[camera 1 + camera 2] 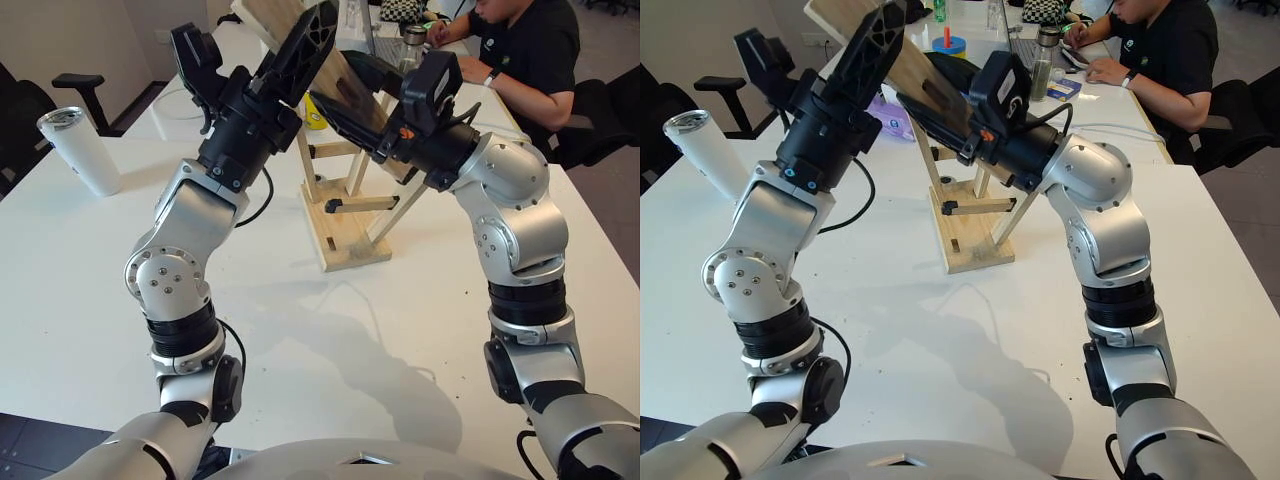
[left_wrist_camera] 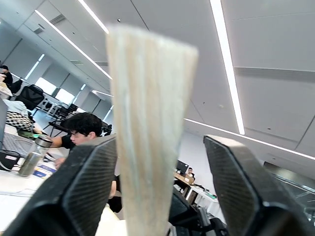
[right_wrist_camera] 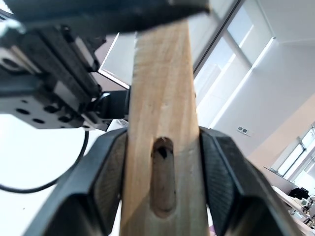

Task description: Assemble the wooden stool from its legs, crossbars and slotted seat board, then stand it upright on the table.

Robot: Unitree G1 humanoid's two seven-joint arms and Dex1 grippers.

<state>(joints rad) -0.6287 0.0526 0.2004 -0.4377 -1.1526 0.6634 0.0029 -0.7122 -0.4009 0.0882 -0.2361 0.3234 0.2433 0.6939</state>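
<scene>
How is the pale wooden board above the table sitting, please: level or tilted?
Tilted: the pale wooden board slants through the left claw and right claw, above the white table.

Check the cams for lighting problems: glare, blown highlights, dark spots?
Left wrist view: ceiling light strips blow out, seat board evenly lit. Right wrist view: bright windows behind the seat board wash out; its slot is dark. Left eye view: white table has the arms' soft shadow across its middle, no glare spots.
</scene>
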